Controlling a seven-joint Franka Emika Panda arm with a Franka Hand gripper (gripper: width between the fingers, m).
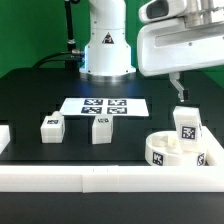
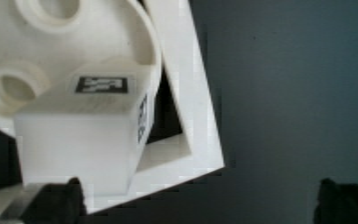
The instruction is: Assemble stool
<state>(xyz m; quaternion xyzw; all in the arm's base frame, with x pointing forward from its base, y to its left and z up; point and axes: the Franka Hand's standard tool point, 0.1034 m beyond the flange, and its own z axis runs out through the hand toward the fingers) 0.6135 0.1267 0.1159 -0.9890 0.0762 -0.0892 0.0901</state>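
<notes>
**The standing leg may be pushed over when you go down**

The fingers (image 2: 55, 198) are spread wide and hold nothing. They hang above the seat disc (image 1: 165, 151), which lies in the near right corner of the tabletop (image 1: 30, 95), close against the border rail (image 1: 90, 178).

One standing leg (image 1: 186, 128) is upright on the seat. From these views I cannot tell if it is fixed in its hole. If it is only resting there and you descend a little off its centre, one fingertip can land on its top or side and tip it out. If you close on it crooked, it may jam at an angle.

The left loose leg (image 1: 52, 127) and the middle loose leg (image 1: 101, 129) lie near the marker board (image 1: 105, 104), well apart from the seat. They are light, so a finger that touches one of them before closing can make it slide.
</notes>
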